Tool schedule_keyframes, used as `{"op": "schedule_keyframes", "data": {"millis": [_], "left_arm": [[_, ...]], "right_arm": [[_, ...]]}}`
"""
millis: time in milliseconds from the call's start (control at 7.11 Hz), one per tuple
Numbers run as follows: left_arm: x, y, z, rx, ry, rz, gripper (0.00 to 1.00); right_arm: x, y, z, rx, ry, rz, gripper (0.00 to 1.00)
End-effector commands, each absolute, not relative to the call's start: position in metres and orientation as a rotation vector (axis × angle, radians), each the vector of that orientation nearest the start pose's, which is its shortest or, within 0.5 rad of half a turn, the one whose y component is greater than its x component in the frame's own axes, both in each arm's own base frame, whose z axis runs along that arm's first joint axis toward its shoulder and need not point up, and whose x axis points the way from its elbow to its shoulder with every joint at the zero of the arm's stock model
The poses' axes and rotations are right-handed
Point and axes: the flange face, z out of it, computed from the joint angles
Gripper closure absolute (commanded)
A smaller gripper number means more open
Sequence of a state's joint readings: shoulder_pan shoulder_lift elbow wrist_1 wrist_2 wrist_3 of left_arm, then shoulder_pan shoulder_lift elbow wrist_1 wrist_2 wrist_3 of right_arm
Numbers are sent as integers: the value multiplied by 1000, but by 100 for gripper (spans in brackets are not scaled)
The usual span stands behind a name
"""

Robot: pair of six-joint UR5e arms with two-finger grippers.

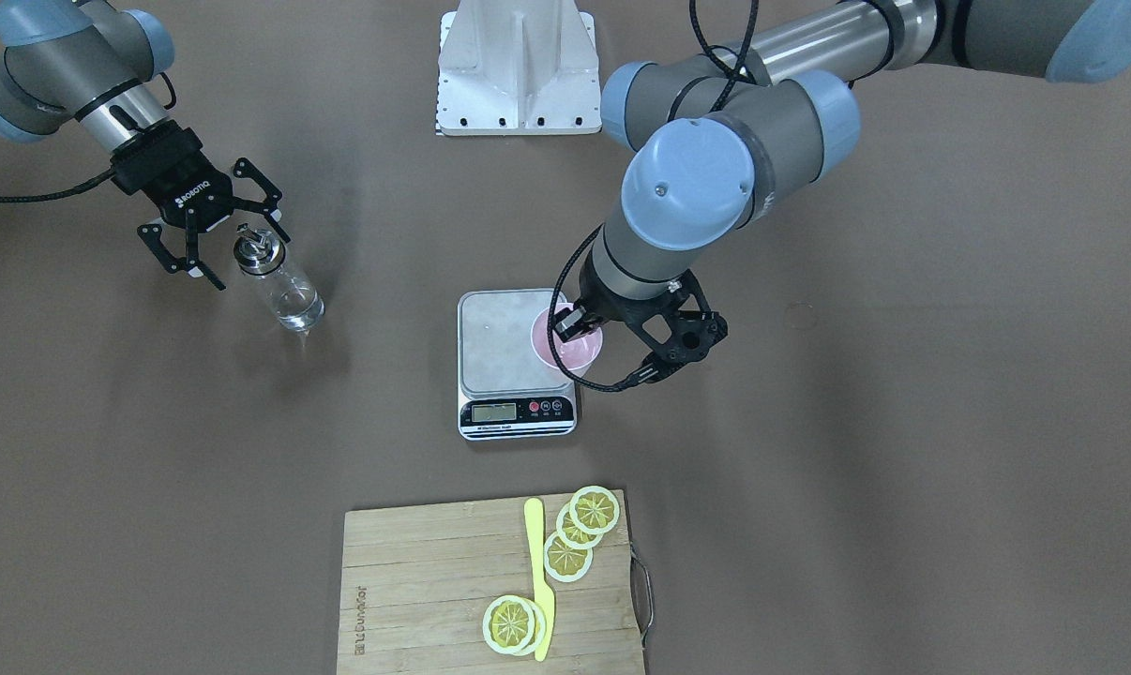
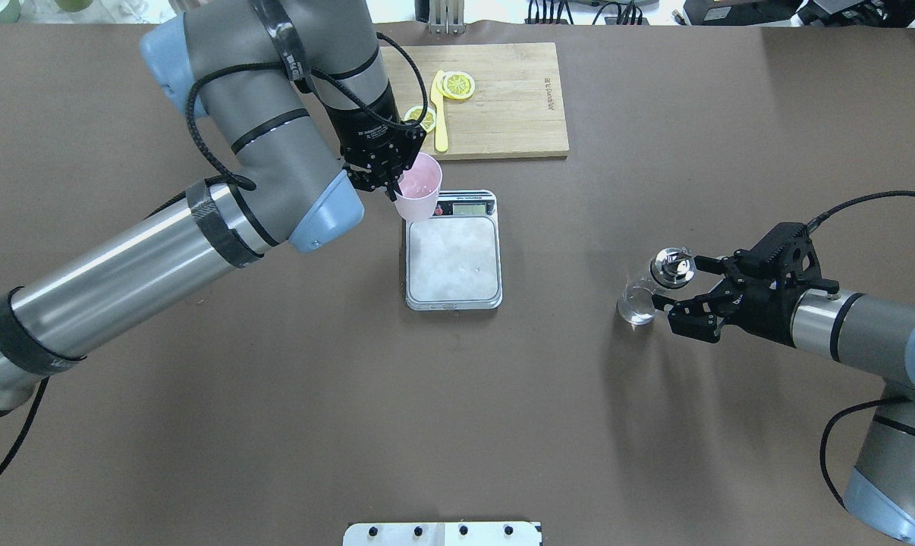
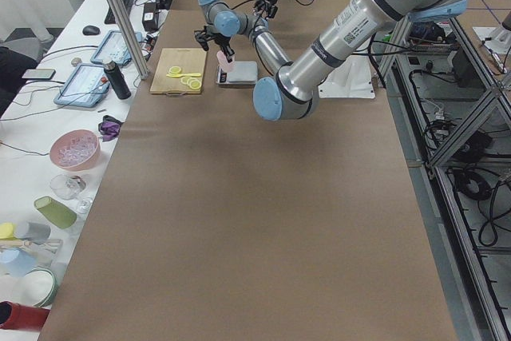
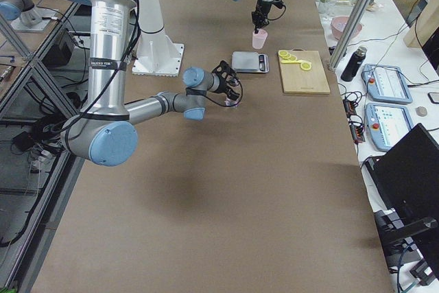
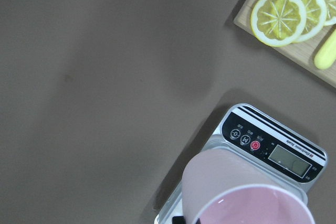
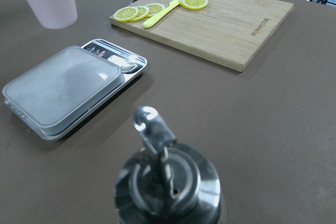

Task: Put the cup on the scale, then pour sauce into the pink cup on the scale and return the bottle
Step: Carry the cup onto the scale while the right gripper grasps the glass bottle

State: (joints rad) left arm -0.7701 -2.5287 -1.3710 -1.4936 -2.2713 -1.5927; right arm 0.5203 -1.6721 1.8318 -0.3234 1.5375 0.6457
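Left gripper (image 2: 391, 188) is pinched shut on the rim of the cup (image 2: 421, 201), apparently one finger inside and one outside, which keeps the mouth up for pouring. Cup hangs over the display end of the scale (image 2: 453, 262), seemingly not yet set down; the gap under its base is hard to judge. Right gripper (image 2: 677, 284) is spread wide, fingers either side of the cap of the bottle (image 2: 638, 305), gripping nothing, probably staged for pick-up. Bottle stands on the table, well apart from the scale. Sauce barely shows; display unreadable.

silver-grey arms (image 2: 124, 280), pale blue joint caps (image 1: 686, 184), black cables (image 2: 199, 144), black right tool (image 1: 249, 255) marked robotiq.
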Motion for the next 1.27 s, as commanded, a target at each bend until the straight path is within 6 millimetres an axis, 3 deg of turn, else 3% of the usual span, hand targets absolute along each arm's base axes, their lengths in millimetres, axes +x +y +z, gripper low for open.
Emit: {"op": "schedule_keyframes", "data": {"millis": [0, 422, 562, 1124], "left_arm": [[540, -563, 119, -364, 858, -515, 100], [557, -545, 114, -375, 864, -490, 100], [558, -542, 105, -371, 874, -481, 100], [580, -522, 108, -356, 861, -457, 100]], "right_arm": [[-344, -339, 436, 994, -1055, -302, 0], [-352, -336, 466, 1012, -1072, -302, 0], [-353, -336, 466, 1012, -1072, -304, 0], [-364, -343, 446, 1048, -1095, -311, 0]]}}
